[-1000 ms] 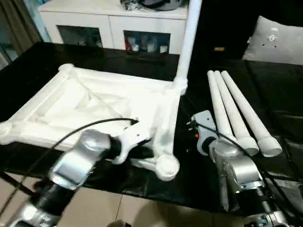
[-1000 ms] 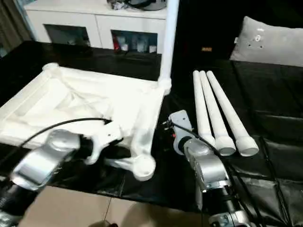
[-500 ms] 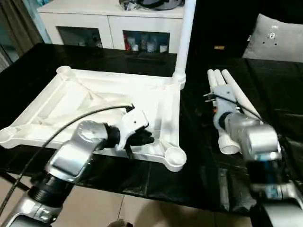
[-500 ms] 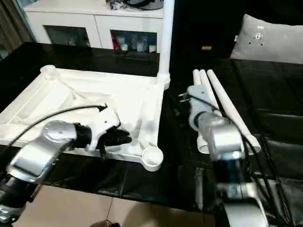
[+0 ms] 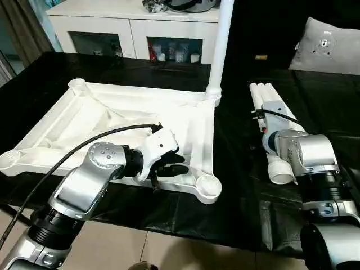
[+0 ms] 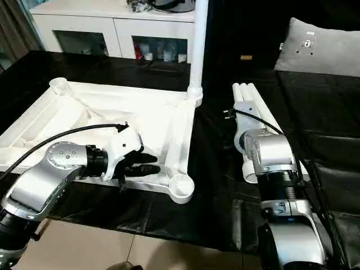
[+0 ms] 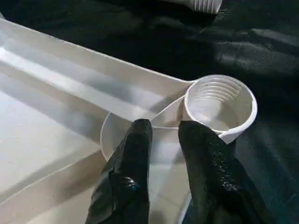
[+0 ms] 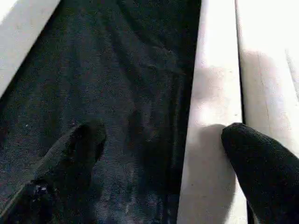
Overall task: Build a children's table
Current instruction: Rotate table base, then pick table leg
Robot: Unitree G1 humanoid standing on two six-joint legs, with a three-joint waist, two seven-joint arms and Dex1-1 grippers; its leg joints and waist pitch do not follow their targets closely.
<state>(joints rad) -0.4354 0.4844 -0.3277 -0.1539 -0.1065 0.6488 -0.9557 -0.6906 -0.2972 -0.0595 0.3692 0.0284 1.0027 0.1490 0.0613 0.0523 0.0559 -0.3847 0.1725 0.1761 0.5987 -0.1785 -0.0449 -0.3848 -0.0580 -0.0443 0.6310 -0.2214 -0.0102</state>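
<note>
The children's table top (image 5: 84, 118) lies upside down on the black surface. One white leg (image 5: 222, 45) stands upright in its far right corner socket. My left gripper (image 7: 166, 128) is at the near right corner, just behind the empty threaded socket (image 7: 219, 105). Its black fingers (image 7: 135, 140) stand a little apart, astride a thin rib, so the gripper is open. Three loose legs (image 5: 264, 93) lie side by side to the right of the top. My right gripper (image 8: 163, 135) hangs over them, wide open, one fingertip above the black cover and the other over a leg (image 8: 210, 93).
A white glass-doored cabinet (image 5: 135, 22) stands behind the work surface, and a grey cushion (image 5: 329, 45) lies at the back right. The surface's front edge (image 5: 185, 233) runs just below the table top, with tiled floor beyond. A black cable (image 5: 73, 149) loops over my left forearm.
The table top's near right corner, tilted down under my shut left gripper, has come up level and that gripper has opened. My right arm has moved forward over the loose legs.
</note>
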